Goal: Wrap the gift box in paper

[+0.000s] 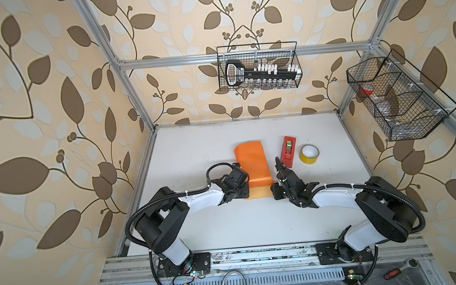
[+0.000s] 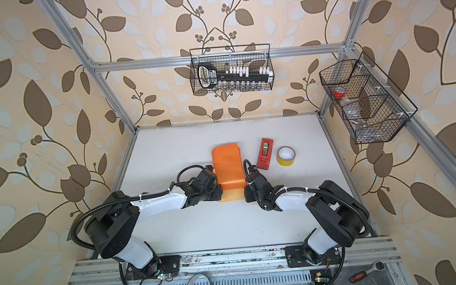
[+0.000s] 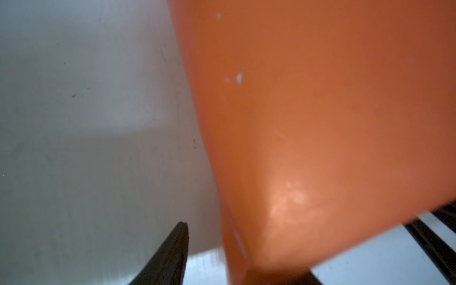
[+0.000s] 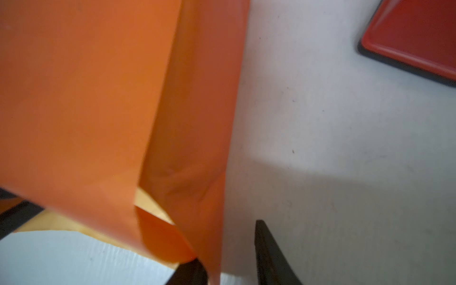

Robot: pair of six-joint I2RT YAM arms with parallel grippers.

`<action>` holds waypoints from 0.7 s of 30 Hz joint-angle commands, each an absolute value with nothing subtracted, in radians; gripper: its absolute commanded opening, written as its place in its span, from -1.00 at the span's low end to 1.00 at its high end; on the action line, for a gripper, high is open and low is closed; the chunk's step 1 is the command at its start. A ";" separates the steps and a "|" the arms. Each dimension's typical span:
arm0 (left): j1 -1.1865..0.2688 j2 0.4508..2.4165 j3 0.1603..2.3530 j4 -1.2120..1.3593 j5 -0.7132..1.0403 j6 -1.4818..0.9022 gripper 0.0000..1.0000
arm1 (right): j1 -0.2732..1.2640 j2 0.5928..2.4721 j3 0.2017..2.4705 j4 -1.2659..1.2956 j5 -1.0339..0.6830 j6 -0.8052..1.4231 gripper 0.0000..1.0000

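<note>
Tan paper (image 1: 253, 166) face: not L wrist

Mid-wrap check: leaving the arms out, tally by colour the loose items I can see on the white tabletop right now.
Orange: 1, the paper
Red: 1, the tape dispenser
Yellow: 1, the tape roll
Total: 3

Blurred orange paper (image 3: 308, 111) above white table (image 3: 86, 123); jaws stand apart, the paper's edge between them.
</note>
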State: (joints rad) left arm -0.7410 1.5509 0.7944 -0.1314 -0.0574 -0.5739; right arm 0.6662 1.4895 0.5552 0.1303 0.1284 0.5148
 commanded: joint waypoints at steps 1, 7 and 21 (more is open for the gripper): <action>-0.749 1.432 0.762 -0.170 -0.012 -0.579 0.23 | 0.664 1.420 0.519 0.094 0.061 0.482 -0.06; -0.728 1.268 0.794 -0.282 -0.033 -0.497 0.57 | 0.645 1.261 0.504 -0.003 -0.006 0.404 0.19; -0.673 1.403 1.033 -0.236 0.011 0.404 0.85 | 0.413 1.223 0.526 0.010 -0.154 0.425 0.72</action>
State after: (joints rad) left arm -0.6731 1.3708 0.9867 -0.2432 -0.0242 0.0769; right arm 0.4286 1.2251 0.5182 0.0113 -0.1123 0.4129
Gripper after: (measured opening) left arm 0.921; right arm 0.856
